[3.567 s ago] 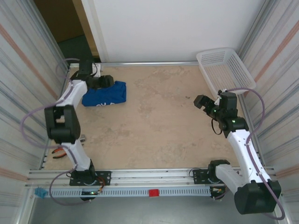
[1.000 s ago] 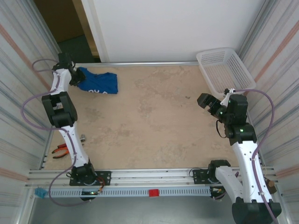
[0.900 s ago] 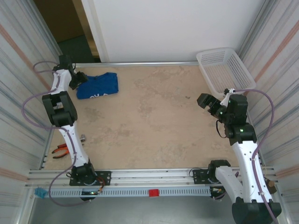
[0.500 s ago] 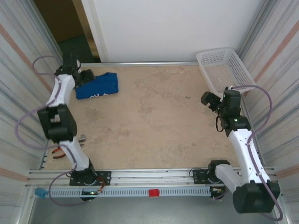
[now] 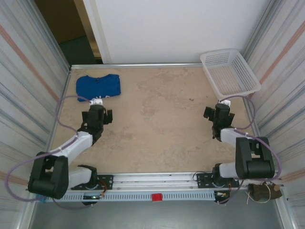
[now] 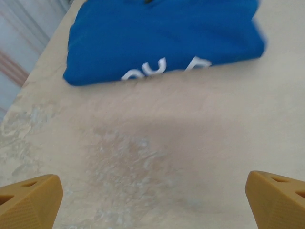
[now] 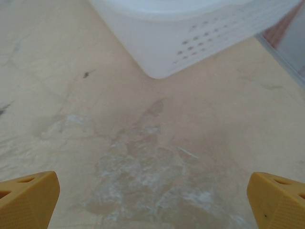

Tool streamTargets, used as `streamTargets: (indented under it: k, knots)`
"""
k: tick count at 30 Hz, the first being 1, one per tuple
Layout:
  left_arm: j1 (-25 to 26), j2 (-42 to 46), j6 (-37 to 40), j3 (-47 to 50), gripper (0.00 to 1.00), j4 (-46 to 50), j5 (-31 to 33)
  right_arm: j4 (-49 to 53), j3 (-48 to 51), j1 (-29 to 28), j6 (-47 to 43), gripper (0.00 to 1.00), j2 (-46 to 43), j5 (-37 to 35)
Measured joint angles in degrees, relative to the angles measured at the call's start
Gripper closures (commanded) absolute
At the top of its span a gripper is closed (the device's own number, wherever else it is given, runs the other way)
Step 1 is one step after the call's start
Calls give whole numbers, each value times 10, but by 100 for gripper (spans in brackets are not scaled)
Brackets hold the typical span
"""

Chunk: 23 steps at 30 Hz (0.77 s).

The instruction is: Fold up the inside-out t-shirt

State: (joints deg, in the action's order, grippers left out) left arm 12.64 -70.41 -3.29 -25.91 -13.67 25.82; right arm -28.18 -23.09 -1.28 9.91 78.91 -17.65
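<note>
The inside-out t-shirt (image 5: 99, 86) is a folded royal-blue bundle lying flat in the far left corner of the table. In the left wrist view the t-shirt (image 6: 162, 40) shows white letters along its near edge. My left gripper (image 5: 98, 116) hangs low over bare table a short way in front of the shirt, open and empty, its yellow fingertips (image 6: 28, 202) far apart. My right gripper (image 5: 218, 114) is low at the right side, open and empty, with one yellow fingertip (image 7: 26, 200) at each lower corner of its wrist view.
A white lattice basket (image 5: 230, 71) stands at the far right corner, and its near corner (image 7: 162, 52) faces my right gripper. Metal rails and corrugated walls border the table on both sides. Bare tabletop (image 5: 157, 124) lies between the arms.
My left gripper let go of the shirt and opened wide, then the arm drew back toward the near side and dropped low. The right arm also folded down. The shirt stays in the corner.
</note>
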Motion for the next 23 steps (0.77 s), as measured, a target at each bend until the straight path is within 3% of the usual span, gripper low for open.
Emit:
streamTargets:
  k: [4,9,15,23]
  knots:
    - [-39,-81,30,45,2,-139,-25,-151,43,7,-27,1,78,61]
    - [-89,-158,44,42,1,-273,-108,-155,15,38,-31,1,106,122]
    - [-96,-169,46,38,1,-303,-161,-170,7,28,-32,1,102,137]
    - [-98,-169,46,34,1,-306,-182,-166,0,35,-32,1,103,160]
